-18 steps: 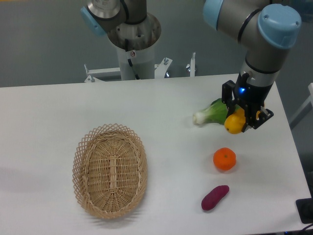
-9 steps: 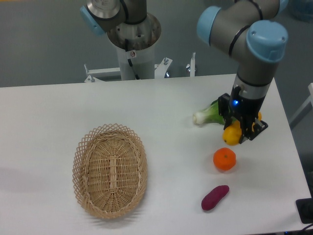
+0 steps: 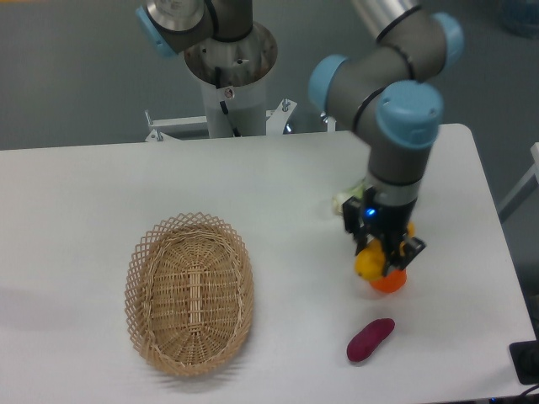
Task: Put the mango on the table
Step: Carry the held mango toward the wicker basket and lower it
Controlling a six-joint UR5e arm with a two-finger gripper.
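From the fixed camera, my gripper is clamped on the mango, which hangs in my fingers above the right side of the table rather than resting on it. I hold it from above so it can go straight down when I find a spot. The tangerine sits just beneath and partly behind the mango, so this is a poor place to let go; I judge a bare patch to the left would serve better. The leafy green vegetable lies just beyond my wrist, mostly hidden by it. The purple sweet potato lies nearer, and the wicker basket stands well apart on the left.
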